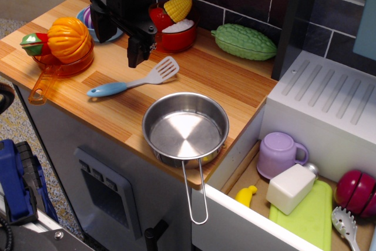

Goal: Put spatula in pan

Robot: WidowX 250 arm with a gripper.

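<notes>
The spatula lies flat on the wooden counter, its light blue handle pointing left and its white slotted head toward the back right. The shiny steel pan sits empty at the counter's front edge, its wire-loop handle hanging over the front. My black gripper hangs above the counter just behind and above the spatula, left of its head. Its fingers stand apart with nothing between them. It does not touch the spatula.
An orange transparent pan with toy pumpkin and vegetables sits at the left. A red pot with corn and a green bitter gourd stand at the back. An open drawer at the right holds a purple cup, white bottle, green board and pasta spoon.
</notes>
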